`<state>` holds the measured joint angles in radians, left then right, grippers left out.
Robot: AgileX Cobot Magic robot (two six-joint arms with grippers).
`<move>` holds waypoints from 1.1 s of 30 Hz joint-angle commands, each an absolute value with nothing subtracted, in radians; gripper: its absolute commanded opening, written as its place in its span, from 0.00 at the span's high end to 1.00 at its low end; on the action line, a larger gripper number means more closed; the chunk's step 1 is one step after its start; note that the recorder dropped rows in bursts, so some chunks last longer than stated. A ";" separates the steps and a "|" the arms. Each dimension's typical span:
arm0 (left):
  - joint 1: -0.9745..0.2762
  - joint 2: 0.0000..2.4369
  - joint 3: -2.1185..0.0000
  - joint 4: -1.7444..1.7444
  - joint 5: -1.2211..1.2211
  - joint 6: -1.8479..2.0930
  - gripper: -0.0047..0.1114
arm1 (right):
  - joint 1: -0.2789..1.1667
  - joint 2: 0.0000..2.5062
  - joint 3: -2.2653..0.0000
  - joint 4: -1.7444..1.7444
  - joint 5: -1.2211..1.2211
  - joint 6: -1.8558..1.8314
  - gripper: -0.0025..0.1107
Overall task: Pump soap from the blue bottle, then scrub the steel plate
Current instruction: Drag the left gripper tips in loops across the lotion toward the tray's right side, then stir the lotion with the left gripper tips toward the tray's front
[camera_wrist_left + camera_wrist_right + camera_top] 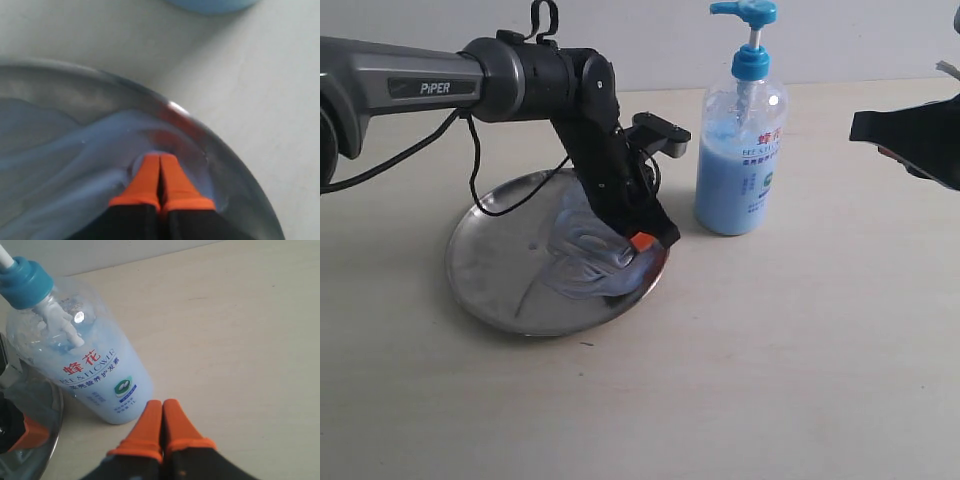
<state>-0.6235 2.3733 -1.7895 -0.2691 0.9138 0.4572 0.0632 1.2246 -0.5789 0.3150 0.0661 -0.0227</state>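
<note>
Left fingers [145,182] meet in soap [65,160] (wrist view only).

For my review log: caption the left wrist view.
Shut orange-tipped left hand amid pale blue soap smears near round steel plate's rim.

Blocked at 2 o'clock of steel plate [490,272] by blue bottle [741,165], near rim; open table [770,385] from 4 to 8 o'clock.
</note>
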 commanded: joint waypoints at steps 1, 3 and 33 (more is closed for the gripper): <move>-0.590 2.424 -1.782 -0.190 0.941 0.438 0.96 | 0.059 1.223 -0.575 0.315 0.057 -0.021 0.98; -0.561 2.424 -1.782 -0.187 0.953 0.438 0.96 | 0.059 1.223 -0.575 0.315 0.057 -0.021 0.98; -0.617 2.419 -1.709 -0.259 1.046 0.486 0.96 | 0.059 1.223 -0.575 0.315 0.053 -0.021 0.98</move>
